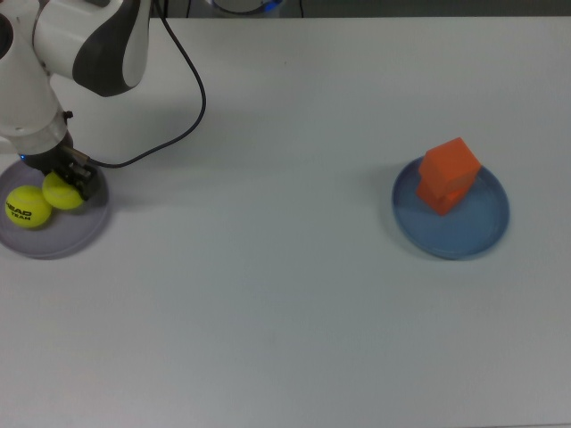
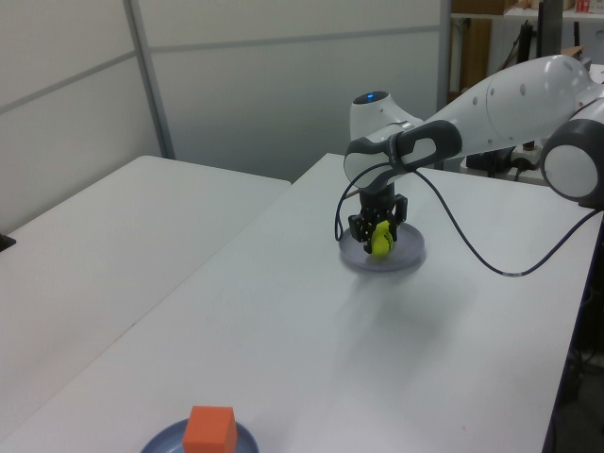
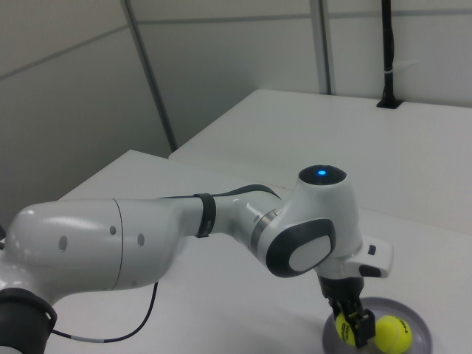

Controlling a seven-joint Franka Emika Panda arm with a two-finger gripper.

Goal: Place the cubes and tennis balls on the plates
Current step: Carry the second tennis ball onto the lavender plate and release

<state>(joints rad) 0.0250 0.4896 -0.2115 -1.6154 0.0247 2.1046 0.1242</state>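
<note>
My gripper (image 1: 65, 190) is shut on a tennis ball (image 1: 61, 193), low over the right part of the lilac plate (image 1: 76, 234) at the top view's left. The "HEAD" tennis ball (image 1: 27, 207) lies on that plate, touching or nearly touching the held one. In the left view the gripper (image 2: 379, 234) and held ball (image 2: 380, 241) sit over the plate (image 2: 408, 259); the right view shows the gripper (image 3: 352, 324), both balls (image 3: 391, 332) and the plate (image 3: 422, 329). Two orange cubes (image 1: 449, 169) are stacked on the blue plate (image 1: 486, 223) at the top view's right.
The arm's black cable (image 1: 192, 111) loops over the white table from the wrist toward the far edge. The white arm (image 1: 62, 53) covers the top view's upper left corner. In the left view the table's side edge runs down the left of the plates.
</note>
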